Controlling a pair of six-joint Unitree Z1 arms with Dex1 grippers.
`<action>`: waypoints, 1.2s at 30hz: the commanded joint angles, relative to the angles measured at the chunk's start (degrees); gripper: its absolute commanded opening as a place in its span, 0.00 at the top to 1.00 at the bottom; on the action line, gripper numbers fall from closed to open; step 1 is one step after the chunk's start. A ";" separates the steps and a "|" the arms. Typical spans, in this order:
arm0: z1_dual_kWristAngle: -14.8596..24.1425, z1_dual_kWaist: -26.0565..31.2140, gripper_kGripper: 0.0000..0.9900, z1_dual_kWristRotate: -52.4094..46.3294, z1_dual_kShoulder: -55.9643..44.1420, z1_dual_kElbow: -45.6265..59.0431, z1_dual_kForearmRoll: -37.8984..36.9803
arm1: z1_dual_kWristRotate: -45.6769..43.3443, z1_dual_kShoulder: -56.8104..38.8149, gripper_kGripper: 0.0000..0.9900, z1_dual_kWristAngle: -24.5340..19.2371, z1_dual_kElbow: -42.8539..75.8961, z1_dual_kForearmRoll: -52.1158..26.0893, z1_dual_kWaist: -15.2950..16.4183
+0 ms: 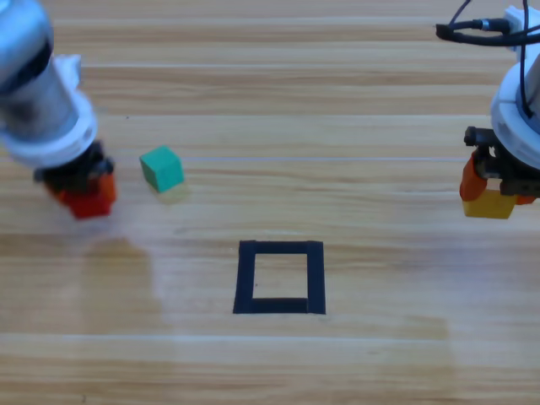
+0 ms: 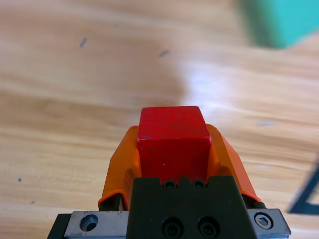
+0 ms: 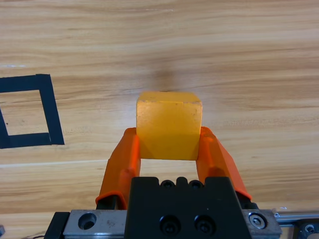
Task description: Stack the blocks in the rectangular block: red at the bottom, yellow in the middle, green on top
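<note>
- The counter (image 1: 278, 101) carries the rectangular block (image 1: 280, 278) of tape near its middle, with nothing inside it yet.
- My left pincer (image 1: 83, 192) grips red (image 1: 88, 201) at the left; the tape outline lies to its right and nearer, so I judge that carry comes first.
- My right pincer (image 1: 494, 196) is clamped on yellow (image 1: 489, 204) at the far right edge, waiting.
- Green (image 1: 162, 169) sits on the counter just right of the left pincer.

Left fingers (image 1: 84, 198) clamped; right fingers (image 1: 494, 190) clamped.
</note>
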 commanded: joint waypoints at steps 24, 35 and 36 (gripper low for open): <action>0.15 -30.00 0.97 -12.83 18.63 -25.62 13.23 | -2.44 2.40 0.91 1.18 2.12 -1.75 2.09; 0.24 -30.27 0.97 -17.76 20.83 -28.17 13.59 | -2.70 2.84 0.91 1.62 2.03 -1.92 2.09; 0.24 -30.18 0.97 -17.76 21.01 -28.43 13.59 | -2.79 2.84 0.91 1.62 2.03 -2.01 2.09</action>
